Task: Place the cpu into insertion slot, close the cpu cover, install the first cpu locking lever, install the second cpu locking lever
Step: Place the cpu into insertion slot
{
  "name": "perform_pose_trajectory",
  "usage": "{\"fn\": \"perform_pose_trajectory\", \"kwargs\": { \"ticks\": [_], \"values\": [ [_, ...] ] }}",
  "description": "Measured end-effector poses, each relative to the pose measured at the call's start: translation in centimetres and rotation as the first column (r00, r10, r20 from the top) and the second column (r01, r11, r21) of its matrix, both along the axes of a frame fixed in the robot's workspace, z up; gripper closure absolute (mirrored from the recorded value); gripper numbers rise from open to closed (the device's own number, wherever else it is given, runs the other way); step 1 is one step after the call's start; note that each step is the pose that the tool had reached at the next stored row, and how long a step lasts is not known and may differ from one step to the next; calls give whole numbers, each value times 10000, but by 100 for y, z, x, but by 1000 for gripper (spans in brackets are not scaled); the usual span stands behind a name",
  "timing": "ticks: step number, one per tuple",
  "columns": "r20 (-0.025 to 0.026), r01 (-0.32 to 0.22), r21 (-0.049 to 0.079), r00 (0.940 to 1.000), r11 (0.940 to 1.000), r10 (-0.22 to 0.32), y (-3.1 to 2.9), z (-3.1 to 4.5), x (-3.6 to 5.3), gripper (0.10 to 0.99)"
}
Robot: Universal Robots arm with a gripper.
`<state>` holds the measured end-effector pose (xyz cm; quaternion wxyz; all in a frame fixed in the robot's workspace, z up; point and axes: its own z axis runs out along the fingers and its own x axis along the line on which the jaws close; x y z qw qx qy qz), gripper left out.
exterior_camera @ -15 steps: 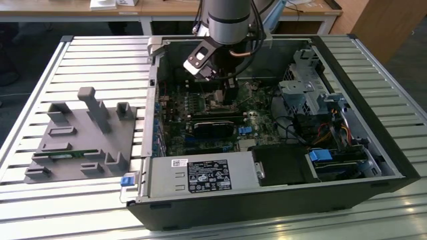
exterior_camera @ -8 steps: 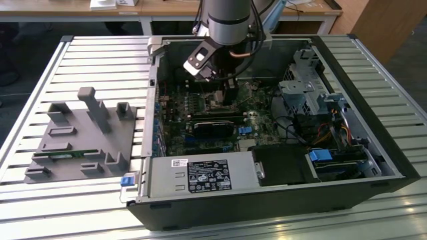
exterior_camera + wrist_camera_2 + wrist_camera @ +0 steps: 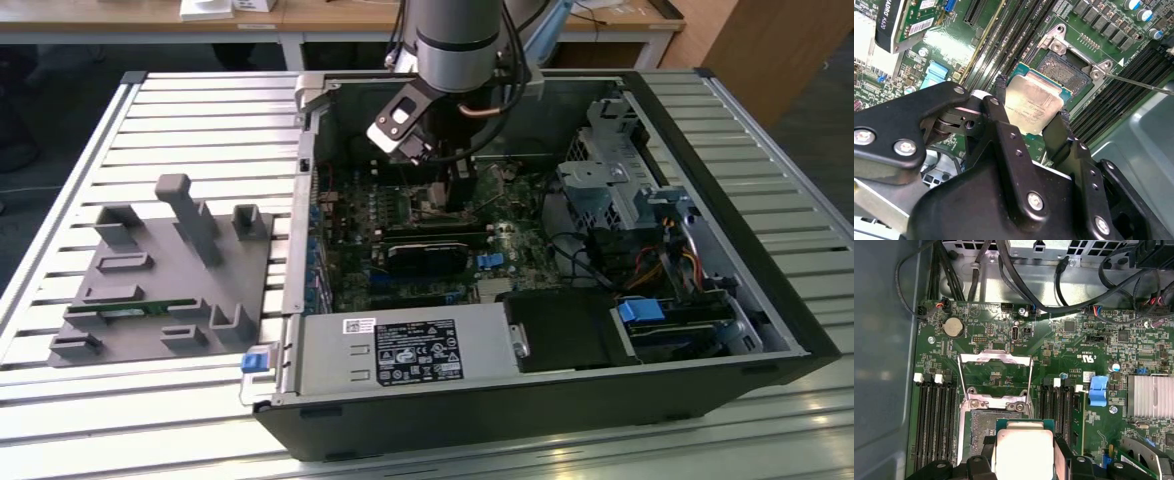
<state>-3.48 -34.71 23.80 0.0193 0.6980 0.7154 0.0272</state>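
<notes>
My gripper (image 3: pixel 1032 100) is shut on the cpu (image 3: pixel 1036 107), a square chip with a dull silver top and green rim, held by two opposite edges between black fingers (image 3: pixel 1000 87). The chip sits just over one side of the insertion slot (image 3: pixel 1066 70), and part of the dark pin field is still uncovered. In the first wrist view the cpu (image 3: pixel 1024 447) overlaps the slot (image 3: pixel 979 422). The silver cpu cover (image 3: pixel 994 358) is swung open and stands raised beyond it. A thin locking lever (image 3: pixel 1141 84) sticks out beside the socket. In the exterior view the gripper (image 3: pixel 454 190) reaches down into the computer case.
Long black memory slots (image 3: pixel 934 425) flank the socket on both sides. A blue clip (image 3: pixel 1098 390) and a finned heatsink (image 3: pixel 1151 395) lie nearby. Black cables (image 3: pixel 1019 285) hang along the case wall. A grey fixture (image 3: pixel 160 280) stands outside the open case (image 3: pixel 787 330), on the exterior view's left.
</notes>
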Motion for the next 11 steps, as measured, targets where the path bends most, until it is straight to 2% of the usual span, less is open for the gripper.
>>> {"fn": "perform_pose_trajectory", "kwargs": {
  "ticks": [11],
  "values": [
    [0, 0, 1, 10000, 10000, 0, 1, -28, 0, 545]
  ]
}}
